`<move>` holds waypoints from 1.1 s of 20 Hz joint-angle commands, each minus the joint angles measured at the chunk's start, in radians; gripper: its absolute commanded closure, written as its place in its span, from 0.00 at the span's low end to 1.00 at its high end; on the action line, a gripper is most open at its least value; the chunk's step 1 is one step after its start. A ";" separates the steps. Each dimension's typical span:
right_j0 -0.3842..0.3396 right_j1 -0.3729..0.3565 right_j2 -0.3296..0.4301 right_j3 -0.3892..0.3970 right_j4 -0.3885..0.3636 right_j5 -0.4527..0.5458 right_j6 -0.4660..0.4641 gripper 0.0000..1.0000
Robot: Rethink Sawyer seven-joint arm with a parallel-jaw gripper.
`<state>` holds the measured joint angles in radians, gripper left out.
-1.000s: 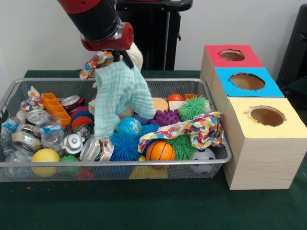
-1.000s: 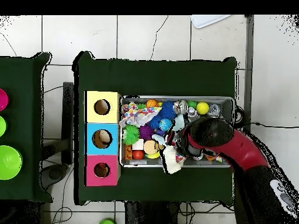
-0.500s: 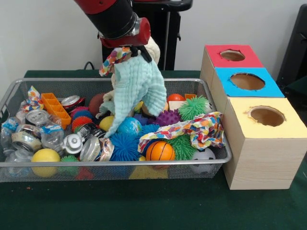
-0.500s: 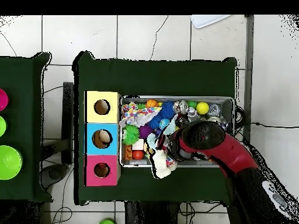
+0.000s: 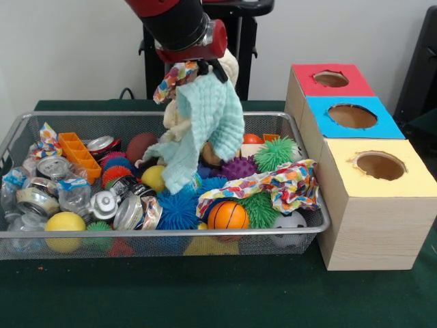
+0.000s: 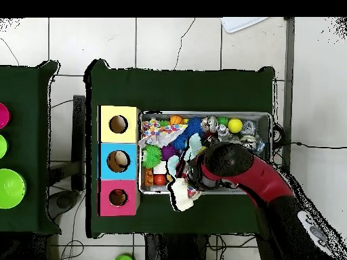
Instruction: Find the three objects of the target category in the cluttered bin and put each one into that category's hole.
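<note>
My gripper [image 5: 203, 68] hangs above the back middle of the wire mesh bin [image 5: 171, 233]. It is shut on a bundle lifted above the toys: a cream cloth, draped by a mint green cloth [image 5: 208, 116], with a colourful paper scrap [image 5: 174, 74] at the top. In the overhead view the gripper [image 6: 186, 184] and the cream cloth sit over the bin's edge [image 6: 203, 114] nearest the robot. The red-topped hole [image 5: 331, 78] is on the far end of the wooden box, also seen overhead [image 6: 118, 198]. No duck or tiger shows.
The blue-topped hole [image 5: 351, 116] and yellow-topped hole [image 5: 379, 165] lie nearer the camera on the same box. The bin holds spiky balls [image 5: 276, 152], crushed cans [image 5: 51, 167], a small basketball [image 5: 227, 215], a yellow ball [image 5: 65, 222] and a colourful wrapper [image 5: 273, 183].
The gripper has carried the cloth bundle rightward in the front view, toward the box, and lifted it a little higher off the toys.
</note>
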<state>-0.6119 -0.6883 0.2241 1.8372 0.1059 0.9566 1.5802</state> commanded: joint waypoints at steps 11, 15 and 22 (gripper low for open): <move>0.059 -0.178 -0.004 0.001 0.082 0.222 0.198 1.00; 0.064 -0.190 -0.012 -0.008 0.080 0.247 0.200 1.00; 0.069 -0.167 -0.068 -0.133 -0.142 0.212 0.098 1.00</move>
<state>-0.5446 -0.8665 0.2088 1.8067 0.1009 1.1124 1.5802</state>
